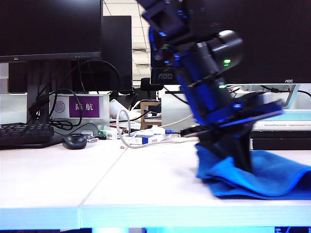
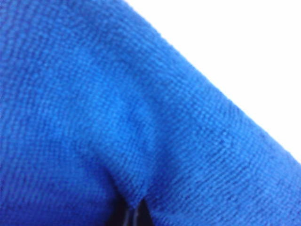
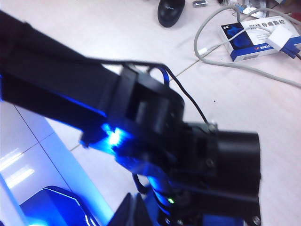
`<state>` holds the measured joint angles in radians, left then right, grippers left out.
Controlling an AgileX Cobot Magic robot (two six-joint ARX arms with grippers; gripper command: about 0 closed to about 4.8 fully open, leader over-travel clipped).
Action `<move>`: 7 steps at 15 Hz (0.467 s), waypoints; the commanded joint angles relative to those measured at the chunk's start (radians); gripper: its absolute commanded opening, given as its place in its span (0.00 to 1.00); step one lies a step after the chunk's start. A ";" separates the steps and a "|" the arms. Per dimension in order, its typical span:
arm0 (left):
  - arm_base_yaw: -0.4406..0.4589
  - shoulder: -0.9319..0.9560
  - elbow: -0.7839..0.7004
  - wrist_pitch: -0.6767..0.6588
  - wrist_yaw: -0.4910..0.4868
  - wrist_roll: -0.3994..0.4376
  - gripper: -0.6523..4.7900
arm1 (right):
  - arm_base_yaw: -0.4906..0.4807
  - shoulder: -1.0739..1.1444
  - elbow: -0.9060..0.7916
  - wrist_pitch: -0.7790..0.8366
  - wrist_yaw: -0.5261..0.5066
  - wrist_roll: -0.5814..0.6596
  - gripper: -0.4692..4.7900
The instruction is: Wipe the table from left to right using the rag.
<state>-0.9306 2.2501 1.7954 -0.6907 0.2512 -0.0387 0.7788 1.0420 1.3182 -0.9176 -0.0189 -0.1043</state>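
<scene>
The left gripper (image 1: 241, 158) is clamped on the rag (image 1: 265, 177), fingers pointing down into its left part near the table's (image 1: 97, 184) front right corner. The rag lies bunched, its long axis along the front edge, running off toward the right edge. The right gripper is out of view; its wrist camera looks down on the left arm (image 3: 141, 122).

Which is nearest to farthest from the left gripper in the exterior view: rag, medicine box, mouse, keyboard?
Left gripper, fingers shut on the rag:
1. rag, held, right side of the table.
2. medicine box, behind, centre.
3. mouse, farther left.
4. keyboard, far left edge.
</scene>
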 commanded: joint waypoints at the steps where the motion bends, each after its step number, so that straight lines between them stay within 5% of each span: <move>1: -0.025 0.050 0.016 -0.023 0.004 -0.003 0.11 | 0.001 -0.013 0.008 0.009 0.003 0.007 0.08; 7: -0.037 0.138 0.160 -0.024 0.026 -0.032 0.11 | 0.001 -0.013 0.008 0.009 0.002 0.019 0.08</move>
<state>-0.9585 2.3600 1.9549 -0.6857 0.2993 -0.0662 0.7792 1.0325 1.3186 -0.9176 -0.0185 -0.0948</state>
